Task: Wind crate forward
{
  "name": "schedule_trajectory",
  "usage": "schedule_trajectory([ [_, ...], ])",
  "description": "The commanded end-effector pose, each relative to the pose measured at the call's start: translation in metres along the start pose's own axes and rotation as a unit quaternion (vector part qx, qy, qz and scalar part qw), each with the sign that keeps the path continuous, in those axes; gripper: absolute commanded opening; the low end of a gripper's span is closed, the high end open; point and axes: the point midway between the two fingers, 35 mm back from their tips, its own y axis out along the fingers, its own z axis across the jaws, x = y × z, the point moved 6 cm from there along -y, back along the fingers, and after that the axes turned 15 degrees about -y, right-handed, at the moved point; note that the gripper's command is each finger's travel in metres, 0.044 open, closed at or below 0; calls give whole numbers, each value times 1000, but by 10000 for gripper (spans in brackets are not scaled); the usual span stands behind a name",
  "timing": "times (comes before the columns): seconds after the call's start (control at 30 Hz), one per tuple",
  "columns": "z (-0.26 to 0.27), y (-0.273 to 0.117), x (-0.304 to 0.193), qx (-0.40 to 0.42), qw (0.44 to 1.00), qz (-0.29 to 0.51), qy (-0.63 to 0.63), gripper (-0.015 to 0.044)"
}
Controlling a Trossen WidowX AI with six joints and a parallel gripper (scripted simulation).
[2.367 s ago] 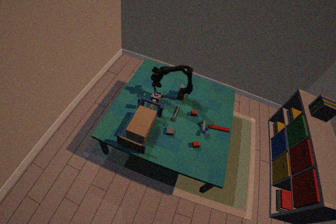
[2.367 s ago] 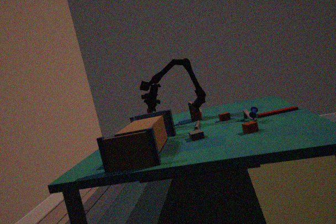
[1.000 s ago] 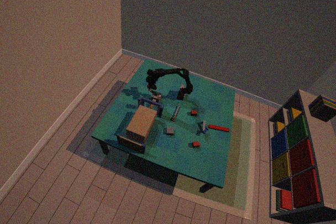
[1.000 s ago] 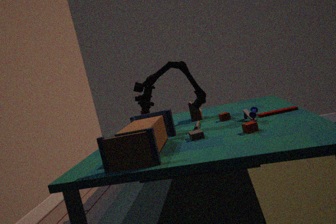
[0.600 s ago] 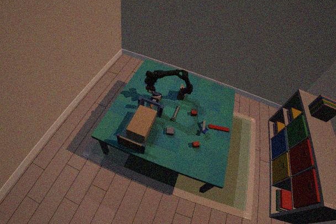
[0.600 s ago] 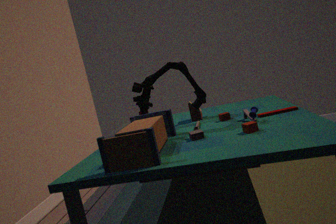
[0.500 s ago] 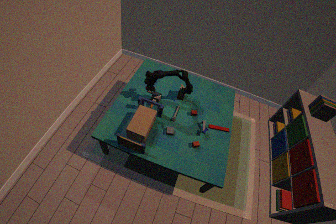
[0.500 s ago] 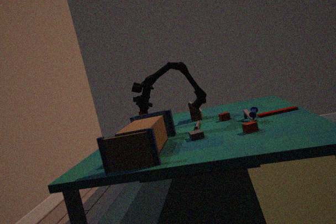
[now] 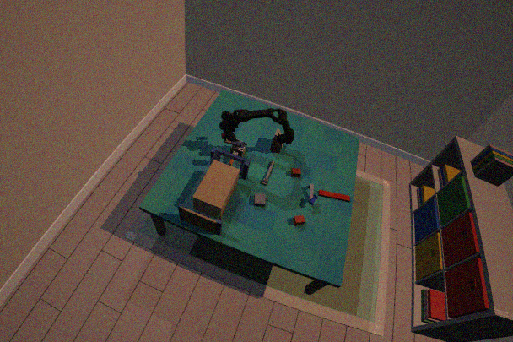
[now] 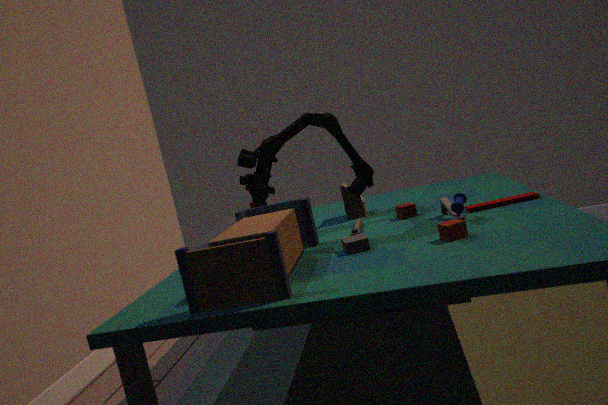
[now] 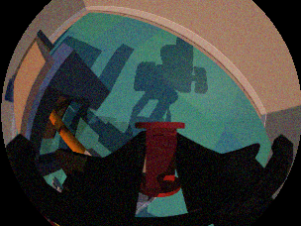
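1. The arm (image 9: 255,114) (image 10: 320,120) is arching over the bench (image 9: 278,227) (image 10: 400,259), its gripper (image 9: 228,138) (image 10: 259,200) (image 11: 157,135) pointing down beside the rack end.
2. The gripper is clamping a red, spool-shaped grip (image 11: 160,149), one dark finger on either side; its flanged rim is facing the wrist camera. I cannot tell from here whether a key below it is sitting in the winch's hole.
3. The hand winch (image 9: 239,148) is standing just outside the blue-grey frame (image 9: 245,169) (image 10: 306,221) (image 11: 50,81), near the gripper.
4. An orange strap (image 9: 231,162) (image 11: 66,131) is showing at the frame's opening.
5. A tan box-shaped body (image 9: 217,187) (image 10: 270,226) (image 11: 29,84) is occupying the rack behind that frame. I cannot tell whether this is the crate, nor whether the crate's front is touching the steel.
6. Two orange-red blocks (image 9: 296,172) (image 10: 452,230), a grey block (image 9: 259,199) (image 10: 355,244) and a long red bar (image 9: 334,195) (image 10: 502,202) are lying apart on the bench.
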Motion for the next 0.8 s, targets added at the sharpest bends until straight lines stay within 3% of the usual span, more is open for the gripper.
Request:
schedule_trajectory([
  [0.0, 19, 5, 9, 16, 1000, -1, -8, 0],
  [0.77, 53, 6, 21, 18, 1000, -1, -8, 0],
])
